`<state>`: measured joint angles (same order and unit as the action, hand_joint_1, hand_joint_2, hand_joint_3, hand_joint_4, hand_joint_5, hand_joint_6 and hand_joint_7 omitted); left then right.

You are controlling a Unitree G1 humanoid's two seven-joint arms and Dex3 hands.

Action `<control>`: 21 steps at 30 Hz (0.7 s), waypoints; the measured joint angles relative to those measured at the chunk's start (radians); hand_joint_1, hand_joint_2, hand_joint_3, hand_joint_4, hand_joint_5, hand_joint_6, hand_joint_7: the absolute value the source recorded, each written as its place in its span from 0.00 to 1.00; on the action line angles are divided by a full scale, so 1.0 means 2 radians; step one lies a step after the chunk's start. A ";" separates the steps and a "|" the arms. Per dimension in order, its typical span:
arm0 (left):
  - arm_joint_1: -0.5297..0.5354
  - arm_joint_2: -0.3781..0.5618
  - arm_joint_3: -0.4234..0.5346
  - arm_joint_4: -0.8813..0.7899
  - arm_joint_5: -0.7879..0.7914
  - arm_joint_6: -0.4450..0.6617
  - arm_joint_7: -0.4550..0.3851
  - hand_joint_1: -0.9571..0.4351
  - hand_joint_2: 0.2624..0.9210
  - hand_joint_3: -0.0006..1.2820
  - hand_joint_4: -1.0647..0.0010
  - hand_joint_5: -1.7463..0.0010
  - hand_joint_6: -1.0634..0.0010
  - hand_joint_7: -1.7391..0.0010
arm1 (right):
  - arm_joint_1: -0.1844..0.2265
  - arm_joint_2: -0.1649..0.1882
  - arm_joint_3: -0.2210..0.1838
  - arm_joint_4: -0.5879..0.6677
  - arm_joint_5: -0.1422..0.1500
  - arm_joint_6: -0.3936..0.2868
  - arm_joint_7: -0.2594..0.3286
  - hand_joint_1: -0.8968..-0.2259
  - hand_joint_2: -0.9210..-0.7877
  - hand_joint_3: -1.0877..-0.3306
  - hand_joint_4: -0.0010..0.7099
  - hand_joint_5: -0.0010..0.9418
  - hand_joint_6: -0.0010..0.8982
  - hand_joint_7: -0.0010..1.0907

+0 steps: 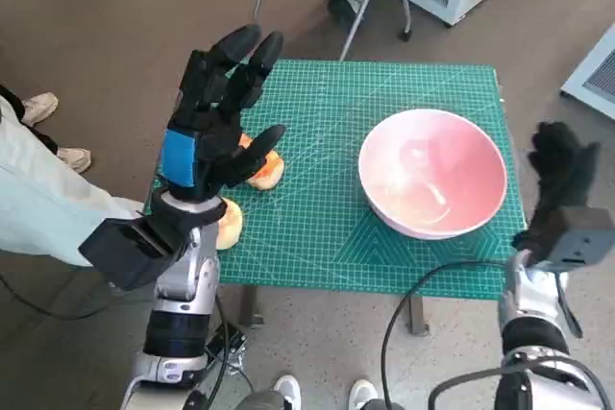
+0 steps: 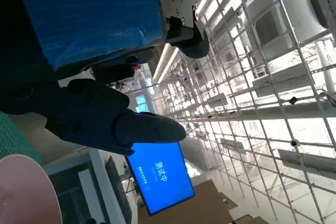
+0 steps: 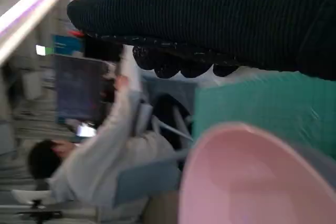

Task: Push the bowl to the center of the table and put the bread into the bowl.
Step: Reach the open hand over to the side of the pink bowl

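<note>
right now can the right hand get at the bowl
Probably yes: the right hand is raised just off the table's right edge, beside the bowl, with nothing between them. It holds nothing.

The bowl [image 1: 432, 173] sits on the table [image 1: 327, 237] just inward of the right hand [image 1: 562, 175], while one bread piece [image 1: 266, 169] lies under the left hand [image 1: 216, 117] and another [image 1: 229, 222] lies beneath that arm's wrist, well apart from the bowl.
</note>
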<state>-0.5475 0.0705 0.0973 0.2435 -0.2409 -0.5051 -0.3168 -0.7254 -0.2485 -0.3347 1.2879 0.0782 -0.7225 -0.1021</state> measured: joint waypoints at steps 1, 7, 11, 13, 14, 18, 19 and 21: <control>0.001 0.001 0.000 -0.001 0.000 0.000 0.000 0.46 1.00 0.18 0.58 0.99 0.81 0.64 | 0.000 0.004 -0.002 0.002 0.002 0.007 0.004 0.62 0.00 0.32 0.47 0.00 0.16 0.54; 0.005 0.004 0.003 -0.003 0.000 0.000 -0.001 0.45 1.00 0.18 0.58 0.99 0.79 0.67 | -0.004 0.019 -0.011 0.007 0.013 0.037 0.014 0.62 0.00 0.31 0.46 0.00 0.16 0.54; 0.009 0.007 0.006 -0.006 0.000 0.000 -0.001 0.45 1.00 0.17 0.58 1.00 0.78 0.67 | -0.011 0.031 -0.021 0.008 0.024 0.054 0.022 0.61 0.00 0.32 0.45 0.00 0.17 0.54; 0.012 0.008 0.007 -0.008 0.000 0.000 -0.001 0.45 1.00 0.17 0.58 1.00 0.78 0.68 | -0.017 0.035 -0.026 0.009 0.030 0.062 0.028 0.60 0.00 0.32 0.43 0.00 0.17 0.55; 0.013 0.008 0.008 -0.009 0.000 0.000 -0.001 0.45 1.00 0.17 0.58 1.00 0.77 0.69 | -0.020 0.037 -0.029 0.009 0.032 0.066 0.030 0.60 0.00 0.32 0.42 0.00 0.17 0.55; 0.018 0.012 0.011 -0.013 0.000 0.000 -0.001 0.44 1.00 0.17 0.58 1.00 0.75 0.72 | -0.031 0.043 -0.035 0.011 0.039 0.079 0.036 0.62 0.00 0.33 0.41 0.00 0.16 0.56; 0.020 0.013 0.012 -0.014 0.000 0.000 -0.001 0.44 1.00 0.17 0.58 1.00 0.74 0.72 | -0.034 0.045 -0.036 0.011 0.039 0.082 0.036 0.62 0.00 0.33 0.41 0.00 0.16 0.56; 0.024 0.015 0.013 -0.016 0.001 0.000 0.000 0.44 1.00 0.17 0.58 1.00 0.73 0.73 | -0.041 0.049 -0.038 0.012 0.039 0.089 0.036 0.62 0.00 0.32 0.41 0.00 0.16 0.56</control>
<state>-0.5003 0.1009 0.1231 0.2124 -0.2395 -0.5055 -0.3178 -0.8070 -0.1513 -0.4116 1.3111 0.1564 -0.5453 -0.0308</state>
